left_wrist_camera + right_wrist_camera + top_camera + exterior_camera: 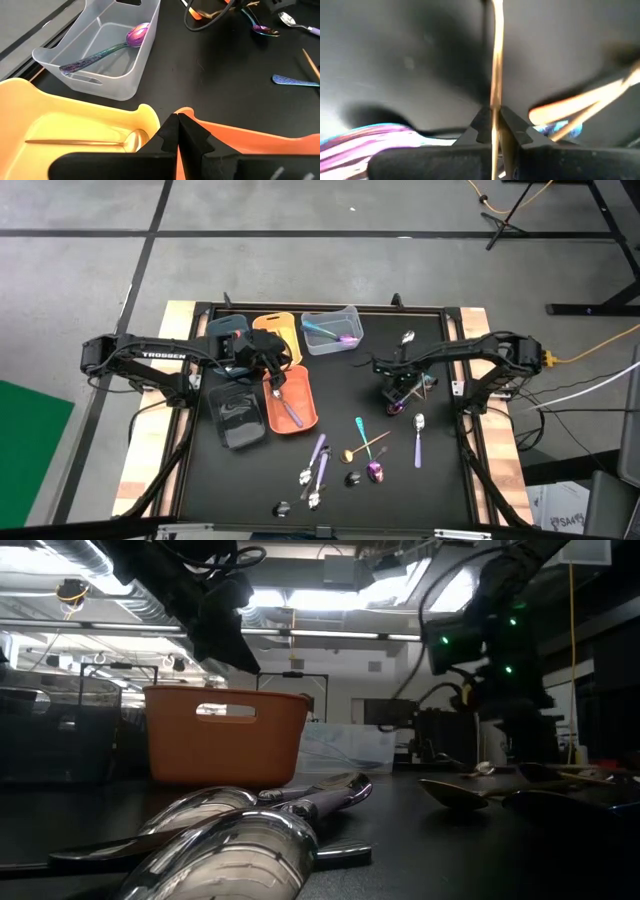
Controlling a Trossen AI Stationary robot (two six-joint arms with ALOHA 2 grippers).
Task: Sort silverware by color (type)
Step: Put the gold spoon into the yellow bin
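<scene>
The right claw (493, 127) is down on the counter (340, 395) at its right side, jaws pinched together on the thin handle of a gold utensil (496, 60), with a purple iridescent piece (365, 140) and other gold handles (585, 107) crowding just beside it. Because the grip is narrow and on a slim, slick stem, the piece could swivel or slip as it lifts, or drag a neighbour along. The left claw (178, 131) waits with its fingers together over the yellow bin (60, 120) and orange bin (250, 137). Other silverware (345, 460) lies scattered across the front of the counter.
</scene>
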